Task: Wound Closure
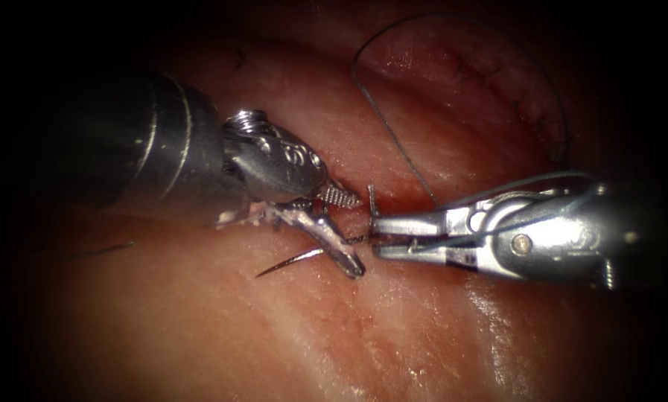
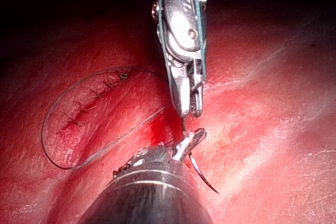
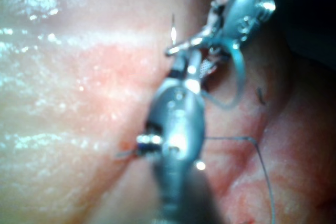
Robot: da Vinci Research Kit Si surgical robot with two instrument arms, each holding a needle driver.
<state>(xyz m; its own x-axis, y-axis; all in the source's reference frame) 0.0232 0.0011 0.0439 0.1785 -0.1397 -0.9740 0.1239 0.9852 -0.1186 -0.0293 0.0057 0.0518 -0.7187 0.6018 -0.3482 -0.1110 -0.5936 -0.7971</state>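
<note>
A run of stitches (image 1: 523, 100) is seen already placed along the far stretch of the cut (image 1: 393, 195), up and to the right in the endoscope view; that part is judged closed. The near stretch, between the two tools, is open and wet with red fluid (image 2: 160, 129), so closure is judged part done.

The left tool (image 1: 341, 234) is seen with its jaws spread; the needle (image 1: 293, 262) lies against its lower jaw, point free and clear of the tissue (image 1: 199, 335), on the left of the cut. Whether the needle is truly gripped there cannot be told.

The right tool (image 1: 374, 238) has its jaws nearly closed at the needle's rear end, which appears to be held there, though the contact is poorly seen. The thread (image 1: 382, 112) runs in a wide loop over the stitched stretch and back across the right tool's body.
</note>
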